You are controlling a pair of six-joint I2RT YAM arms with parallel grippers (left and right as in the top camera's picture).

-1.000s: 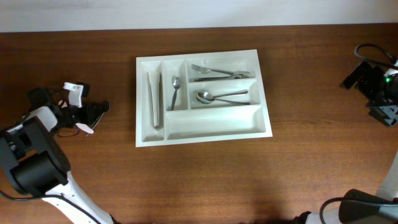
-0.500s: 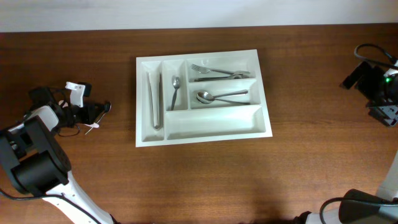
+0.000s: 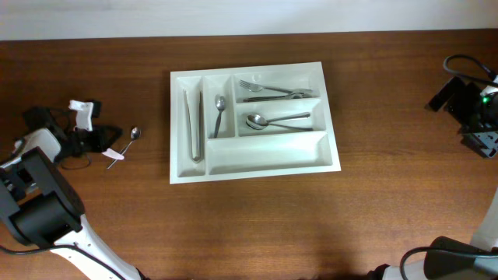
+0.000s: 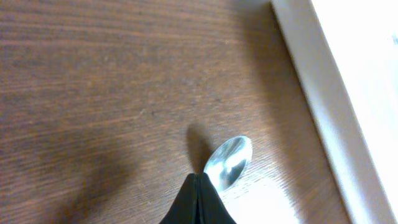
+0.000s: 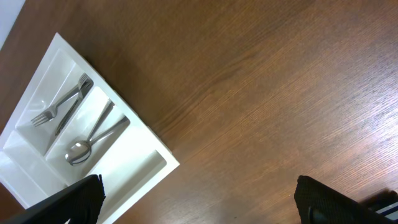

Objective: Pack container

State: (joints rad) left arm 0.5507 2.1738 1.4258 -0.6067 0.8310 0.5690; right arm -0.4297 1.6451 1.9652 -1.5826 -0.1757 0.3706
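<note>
The container (image 3: 264, 152) is a white cutlery tray in the middle of the table; it holds tongs, a small spoon, forks and a large spoon, and its long front compartment is bare. A small spoon (image 3: 131, 140) lies on the wood to its left. My left gripper (image 3: 113, 138) is shut beside it. In the left wrist view the closed tips (image 4: 200, 182) sit right over the neck of the spoon (image 4: 229, 160), its handle hidden beneath them. My right gripper (image 5: 202, 205) is open and empty, well to the right of the container (image 5: 124, 168).
The tray's white rim (image 4: 348, 81) runs along the right of the left wrist view. My right arm (image 3: 476, 113) rests at the table's far right edge with a black cable beside it. A pale wall borders the back of the table.
My left gripper has closed and drawn back to the left. The small spoon has stayed where it was on the table and now shows more fully. The right arm has not moved.
</note>
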